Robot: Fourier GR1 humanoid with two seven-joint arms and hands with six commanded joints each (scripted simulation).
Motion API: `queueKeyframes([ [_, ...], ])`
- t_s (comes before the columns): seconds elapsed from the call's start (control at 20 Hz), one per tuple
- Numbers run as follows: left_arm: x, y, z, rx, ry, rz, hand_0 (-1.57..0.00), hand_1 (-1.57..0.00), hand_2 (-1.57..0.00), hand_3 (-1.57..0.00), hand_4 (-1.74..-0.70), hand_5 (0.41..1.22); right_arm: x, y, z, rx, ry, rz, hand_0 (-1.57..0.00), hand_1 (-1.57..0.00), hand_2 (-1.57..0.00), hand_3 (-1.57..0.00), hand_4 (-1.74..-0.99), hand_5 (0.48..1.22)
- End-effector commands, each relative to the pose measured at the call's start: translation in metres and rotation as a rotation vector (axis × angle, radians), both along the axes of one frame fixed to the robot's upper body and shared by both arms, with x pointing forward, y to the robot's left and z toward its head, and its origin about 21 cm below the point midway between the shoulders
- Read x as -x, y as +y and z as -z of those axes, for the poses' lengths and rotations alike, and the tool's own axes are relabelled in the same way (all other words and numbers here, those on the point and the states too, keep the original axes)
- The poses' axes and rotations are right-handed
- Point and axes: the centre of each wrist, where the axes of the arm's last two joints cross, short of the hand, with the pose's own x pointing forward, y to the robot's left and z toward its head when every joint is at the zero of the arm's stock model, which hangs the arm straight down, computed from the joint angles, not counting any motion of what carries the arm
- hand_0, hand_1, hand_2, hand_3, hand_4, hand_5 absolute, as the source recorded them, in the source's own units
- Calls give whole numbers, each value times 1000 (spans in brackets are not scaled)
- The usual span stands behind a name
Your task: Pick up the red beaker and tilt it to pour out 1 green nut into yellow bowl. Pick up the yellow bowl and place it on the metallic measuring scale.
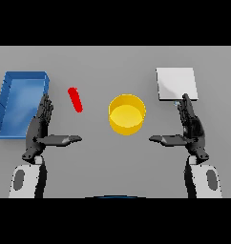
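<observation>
Blue, at the far left, a bin (19, 102) sits on the grey table (98, 162), its long side running away from the robot. Just right of it the left hand (40, 128) hovers with its fingers straight and pointing away, the thumb stretched out flat toward the middle of the table; it is open and holds nothing. Its white and grey forearm rises from the lower edge below the wrist. Beyond that thumb, near the fingers, the red beaker (75, 99) stands upright and apart from the hand. At the centre stands the yellow bowl (127, 114), upright, well apart from both hands; nothing lies inside. Further right the right hand (190, 128) mirrors the left: fingers straight and pointing away, thumb reaching inward toward the bowl, open and empty, with its forearm coming up from the lower edge. Its fingertips lie at the near edge of the pale, square scale (176, 83). No label or writing can be read on anything.
</observation>
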Motion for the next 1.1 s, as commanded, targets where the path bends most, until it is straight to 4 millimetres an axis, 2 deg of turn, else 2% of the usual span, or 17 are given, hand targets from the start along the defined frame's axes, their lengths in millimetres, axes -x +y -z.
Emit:
queueKeyframes([
  [0.0,0,0,0,0,-1,-1,1,1,1,1,-1151,599,1,-1,0,0,-1,1,1,1,1,1,-1167,599],
  [0.25,2,3,-1,1,-10,-3,1,1,1,1,-1151,599,9,-6,1,2,-2,3,1,1,1,1,-1167,599],
  [0.3,11,6,-5,-65,-36,29,1,1,1,1,-1151,599,18,-9,-1,161,-75,2,1,1,1,1,-1167,599],
  [0.4,22,6,-13,-131,-40,58,1,1,1,1,-1158,599,30,-3,-4,295,-126,-5,1,1,1,1,-1162,594],
  [0.65,26,2,-15,-176,-6,91,1,1,1,1,-1164,603,35,-1,-7,330,-127,-1,1,1,1,1,-1183,596],
  [0.8,21,-2,-10,-200,13,100,1,1,1,1,-1163,604,36,-2,-10,298,-119,-20,1,1,1,1,-1212,607],
  [0.9,6,-10,-2,-201,33,108,1,1,1,1,-1191,611,38,-1,-10,297,-130,-30,1,1,1,1,-1230,617],
  [1.05,-12,-12,4,-238,29,113,1,1,1,1,-1222,626,36,-1,-11,295,-142,-38,1,1,1,1,-1256,631],
])
